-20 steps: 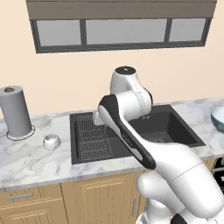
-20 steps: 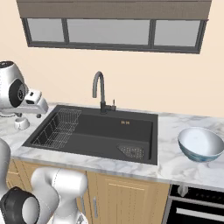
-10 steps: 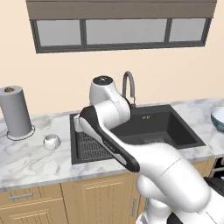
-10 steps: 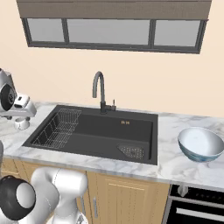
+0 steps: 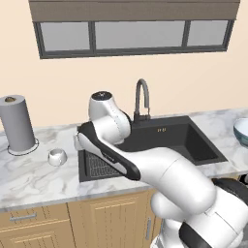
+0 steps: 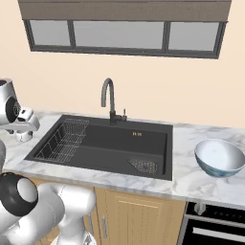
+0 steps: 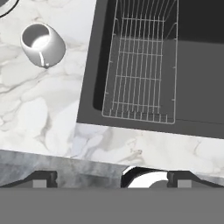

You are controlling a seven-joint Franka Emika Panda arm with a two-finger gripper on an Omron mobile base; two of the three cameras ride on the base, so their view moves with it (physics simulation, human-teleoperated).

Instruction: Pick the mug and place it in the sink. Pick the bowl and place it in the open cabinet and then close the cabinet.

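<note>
Marble counter (image 7: 52, 122) carries the mug (image 7: 43, 44), upright, left of the sink (image 7: 131, 109) and up-left of the claw (image 7: 111, 179) (jaws fully spread, holding nothing), so the approach step applies: centre over the mug, descend.

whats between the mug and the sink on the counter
Nothing: in the hand view, bare marble counter separates the mug from the sink rim. The left base view shows the same bare gap.
</note>
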